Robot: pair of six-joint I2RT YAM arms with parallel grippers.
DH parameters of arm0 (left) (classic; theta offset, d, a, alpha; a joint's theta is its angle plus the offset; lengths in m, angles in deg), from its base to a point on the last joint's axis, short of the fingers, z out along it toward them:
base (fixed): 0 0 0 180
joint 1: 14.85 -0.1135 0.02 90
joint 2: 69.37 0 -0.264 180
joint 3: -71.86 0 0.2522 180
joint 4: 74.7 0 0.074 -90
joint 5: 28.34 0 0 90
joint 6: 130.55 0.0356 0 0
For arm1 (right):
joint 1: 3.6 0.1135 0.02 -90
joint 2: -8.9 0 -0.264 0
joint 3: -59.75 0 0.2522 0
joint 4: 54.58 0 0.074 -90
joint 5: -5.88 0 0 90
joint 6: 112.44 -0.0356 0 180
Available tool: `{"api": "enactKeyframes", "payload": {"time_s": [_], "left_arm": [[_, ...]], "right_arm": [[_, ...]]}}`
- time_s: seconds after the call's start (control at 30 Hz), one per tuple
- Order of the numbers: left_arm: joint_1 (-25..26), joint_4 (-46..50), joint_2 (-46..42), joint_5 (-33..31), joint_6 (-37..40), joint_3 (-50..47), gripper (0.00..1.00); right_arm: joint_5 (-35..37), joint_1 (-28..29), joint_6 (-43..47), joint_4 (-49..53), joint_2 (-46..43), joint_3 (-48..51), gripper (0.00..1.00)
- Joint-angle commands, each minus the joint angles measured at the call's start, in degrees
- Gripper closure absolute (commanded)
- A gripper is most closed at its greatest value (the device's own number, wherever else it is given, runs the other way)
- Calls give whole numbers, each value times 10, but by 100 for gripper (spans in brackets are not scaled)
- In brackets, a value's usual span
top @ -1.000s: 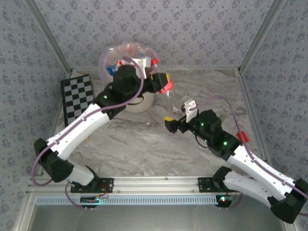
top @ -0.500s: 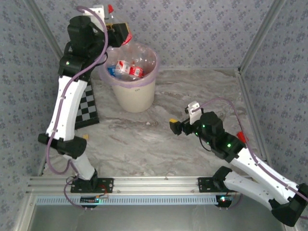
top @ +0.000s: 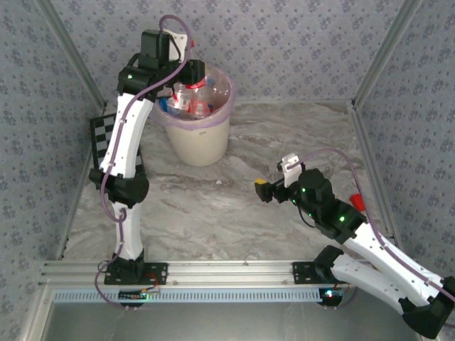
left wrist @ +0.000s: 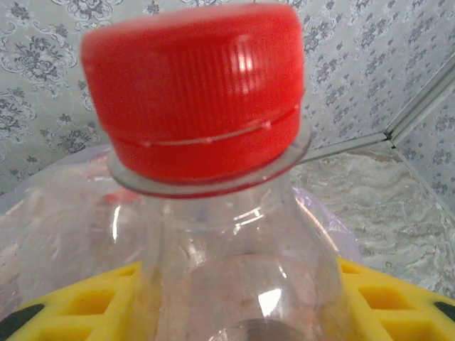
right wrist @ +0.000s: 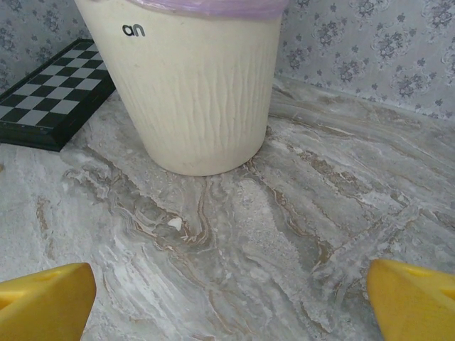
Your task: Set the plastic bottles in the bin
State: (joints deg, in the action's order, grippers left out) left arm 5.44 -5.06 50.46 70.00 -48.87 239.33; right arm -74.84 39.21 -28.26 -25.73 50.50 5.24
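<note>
My left gripper (top: 190, 77) hangs over the mouth of the bin (top: 201, 142), a cream-white bucket with a pink bag over its rim. It is shut on a clear plastic bottle (left wrist: 227, 234) with a red cap (left wrist: 192, 85), whose neck sits between the yellow fingers (left wrist: 398, 298). Several plastic bottles (top: 193, 104) with red labels lie inside the bin. My right gripper (top: 264, 190) hovers low over the marble table, right of the bin, open and holding nothing. Its yellow fingertips (right wrist: 43, 298) stand far apart, facing the bin's wall (right wrist: 206, 85).
A black-and-white checkerboard (top: 103, 138) lies flat near the left wall, partly behind my left arm, and also lies left of the bin as the checkerboard (right wrist: 50, 92). Patterned walls and metal posts close in the grey marble table (top: 234, 206). A small red thing (top: 356, 201) shows beside my right arm.
My left arm carried the bottle from beside the bin up to the back left, then brought it over the bin's mouth. The right gripper drifted slightly right and stayed open.
</note>
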Motion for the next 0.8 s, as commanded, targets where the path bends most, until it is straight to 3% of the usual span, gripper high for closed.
{"api": "enactKeyframes", "payload": {"time_s": [0.0, 0.13, 0.37, 0.67, 0.77], "left_arm": [[-11, 52, 35, -22, 51, 10, 69], [-13, 63, 57, -22, 55, 10, 64], [-11, 42, 85, -4, 44, 10, 47], [-11, 59, 116, -10, 54, 10, 39], [-10, 52, 110, -6, 49, 10, 31]], "right_arm": [[13, -3, -13, 7, -7, 10, 0], [10, -4, -16, 2, -1, 11, 0], [4, -4, -22, -10, 14, 14, 0], [2, -4, -24, -14, 23, 17, 0], [3, -4, -24, -18, 26, 18, 0]]}}
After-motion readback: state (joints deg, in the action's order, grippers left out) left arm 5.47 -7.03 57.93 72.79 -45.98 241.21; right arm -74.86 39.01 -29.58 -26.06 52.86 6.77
